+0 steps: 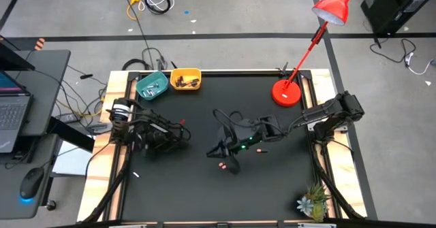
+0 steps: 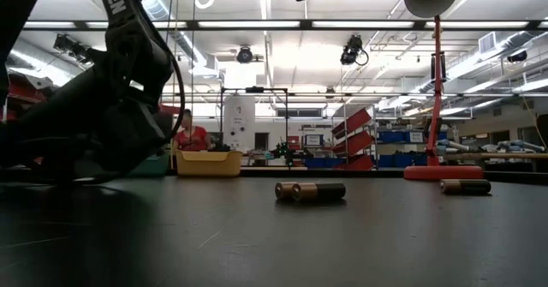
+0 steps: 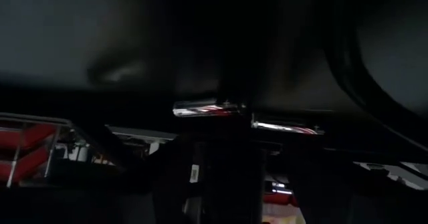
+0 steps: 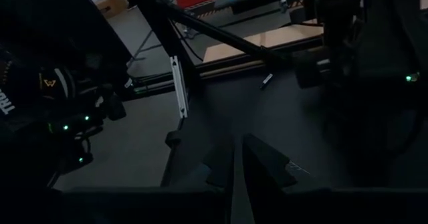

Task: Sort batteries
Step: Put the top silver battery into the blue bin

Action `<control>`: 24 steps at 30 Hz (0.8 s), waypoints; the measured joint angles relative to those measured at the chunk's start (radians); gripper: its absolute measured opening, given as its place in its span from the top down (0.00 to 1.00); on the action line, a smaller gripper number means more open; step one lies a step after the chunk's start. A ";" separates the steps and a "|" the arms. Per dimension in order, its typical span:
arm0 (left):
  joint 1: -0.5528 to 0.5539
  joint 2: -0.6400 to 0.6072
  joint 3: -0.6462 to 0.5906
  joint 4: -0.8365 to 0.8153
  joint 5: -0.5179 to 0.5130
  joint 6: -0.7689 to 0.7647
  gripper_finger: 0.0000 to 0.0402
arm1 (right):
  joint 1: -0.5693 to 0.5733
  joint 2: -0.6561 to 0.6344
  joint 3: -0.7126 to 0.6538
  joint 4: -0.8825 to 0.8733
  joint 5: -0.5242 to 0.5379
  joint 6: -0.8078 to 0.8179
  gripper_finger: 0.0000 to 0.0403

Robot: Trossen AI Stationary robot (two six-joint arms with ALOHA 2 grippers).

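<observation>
Two dark batteries (image 2: 310, 191) lie side by side on the desk (image 2: 257, 244), just beneath the right tool (image 1: 228, 161), whose fingers are pressed together, empty. Better to spread them before descending. Left tool (image 1: 178, 134) waits; grip unclear.

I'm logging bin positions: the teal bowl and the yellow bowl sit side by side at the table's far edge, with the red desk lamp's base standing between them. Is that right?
Not quite. The teal bowl and the yellow bowl do sit side by side at the far edge, but the red desk lamp's round base is not between them; it stands well off toward the right arm's side. The high view shows this.
</observation>
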 joint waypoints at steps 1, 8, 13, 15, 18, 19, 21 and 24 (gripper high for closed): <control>0.000 0.000 -0.002 0.007 0.004 0.004 0.42 | -0.003 0.000 0.000 0.000 0.000 -0.001 0.90; 0.000 -0.002 -0.005 0.036 -0.005 0.032 0.44 | -0.007 -0.018 -0.001 -0.002 0.000 -0.009 0.90; 0.007 0.000 0.002 0.021 0.020 0.047 0.44 | -0.013 -0.031 -0.001 -0.006 0.000 -0.015 0.90; 0.006 -0.028 0.003 0.019 0.008 0.046 0.44 | -0.020 -0.035 -0.001 -0.005 0.000 -0.016 0.90; 0.004 -0.091 0.013 0.059 -0.001 0.047 0.44 | -0.031 -0.036 -0.001 -0.004 0.000 -0.017 0.90; 0.006 -0.115 0.014 0.054 -0.002 0.047 0.44 | -0.035 -0.036 -0.001 -0.005 0.000 -0.019 0.90; 0.008 -0.160 0.011 0.023 -0.008 0.042 0.44 | -0.040 -0.036 -0.001 -0.006 0.000 -0.029 0.90; 0.008 -0.216 0.008 0.025 -0.014 0.035 0.44 | -0.047 -0.036 -0.001 -0.006 -0.013 -0.034 0.90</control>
